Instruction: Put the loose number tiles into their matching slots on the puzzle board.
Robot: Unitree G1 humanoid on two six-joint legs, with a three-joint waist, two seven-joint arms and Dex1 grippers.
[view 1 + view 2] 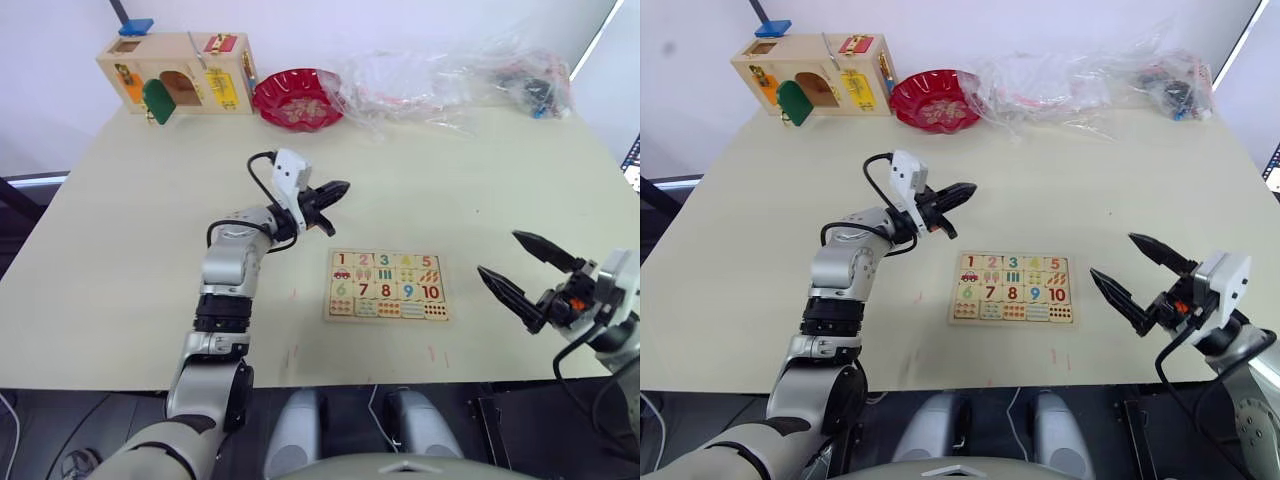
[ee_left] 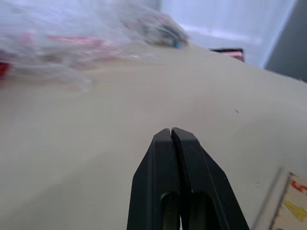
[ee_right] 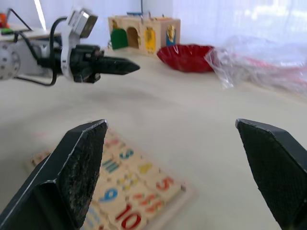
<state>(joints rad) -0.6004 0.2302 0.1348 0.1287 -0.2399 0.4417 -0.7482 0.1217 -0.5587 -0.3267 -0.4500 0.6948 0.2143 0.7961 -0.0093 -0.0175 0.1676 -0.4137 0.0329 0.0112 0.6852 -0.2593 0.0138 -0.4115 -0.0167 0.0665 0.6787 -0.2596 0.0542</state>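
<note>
All five numbered pale-wood tiles (image 1: 385, 262) look seated along the top row of the flat rectangular wooden puzzle board (image 1: 387, 286), so I hold my left gripper (image 1: 335, 192) closed, empty, up beyond it, and my right gripper (image 1: 520, 268) spread wide beside it.

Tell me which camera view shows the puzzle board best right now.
The left eye view: the whole puzzle board lies flat, with numerals 1 to 10 legible. The right eye view shows the same. The right wrist view sees it obliquely between its open fingers, near edge cropped. The left wrist view catches just a corner.
</note>
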